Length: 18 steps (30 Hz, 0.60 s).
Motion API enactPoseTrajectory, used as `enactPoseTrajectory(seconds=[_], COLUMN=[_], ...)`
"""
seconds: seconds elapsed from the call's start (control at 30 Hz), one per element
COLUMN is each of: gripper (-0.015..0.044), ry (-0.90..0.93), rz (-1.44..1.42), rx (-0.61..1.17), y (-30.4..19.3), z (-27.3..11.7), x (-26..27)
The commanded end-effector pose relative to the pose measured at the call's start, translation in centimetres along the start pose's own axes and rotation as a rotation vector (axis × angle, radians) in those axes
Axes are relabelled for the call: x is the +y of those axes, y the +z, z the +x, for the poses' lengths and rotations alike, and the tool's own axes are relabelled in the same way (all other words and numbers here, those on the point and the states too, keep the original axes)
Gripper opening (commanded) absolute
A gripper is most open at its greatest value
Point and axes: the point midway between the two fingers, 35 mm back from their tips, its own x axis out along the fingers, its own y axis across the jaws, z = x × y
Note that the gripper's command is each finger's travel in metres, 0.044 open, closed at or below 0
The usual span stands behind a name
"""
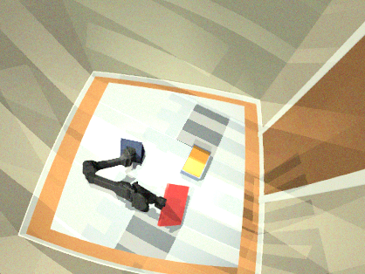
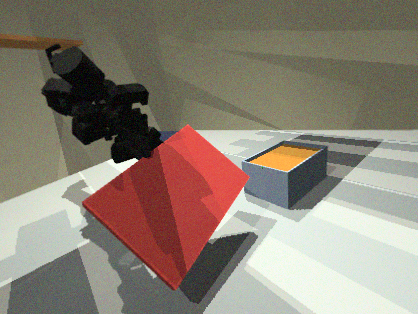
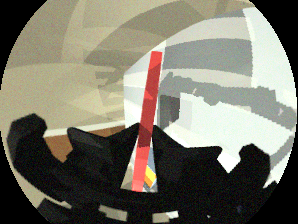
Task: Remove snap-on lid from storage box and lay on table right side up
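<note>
The red lid (image 1: 175, 205) (image 2: 175, 200) (image 3: 150, 95) is off the box and held steeply tilted above the table, with its lowest corner toward the front in the exterior view. My gripper (image 1: 163, 203) (image 2: 152, 150) (image 3: 145, 125) is shut on one edge of the lid, which shows edge-on between the fingers in the wrist view. The grey-blue storage box (image 1: 192, 175) (image 2: 269, 184) stands upright and open on the table, with an orange-yellow inside (image 1: 196, 162) (image 2: 287, 157). The lid and the box are apart.
The white table (image 1: 161, 102) has an orange border (image 1: 72, 144) and grey shadow stripes. The arm's dark blue base (image 1: 127, 144) stands left of the box in the top view. A brown panel (image 1: 323, 109) lies beyond the table's right edge.
</note>
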Motion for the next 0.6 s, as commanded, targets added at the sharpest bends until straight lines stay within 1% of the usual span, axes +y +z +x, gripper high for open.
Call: enactPoseTrajectory(seconds=[0.0,0.57], gripper=[0.0,0.0], ry=[0.012,0.012], rz=[0.0,0.0], rx=[0.007,0.006], y=[-0.1,-0.1], z=[0.1,0.9], x=[0.0,-1.0])
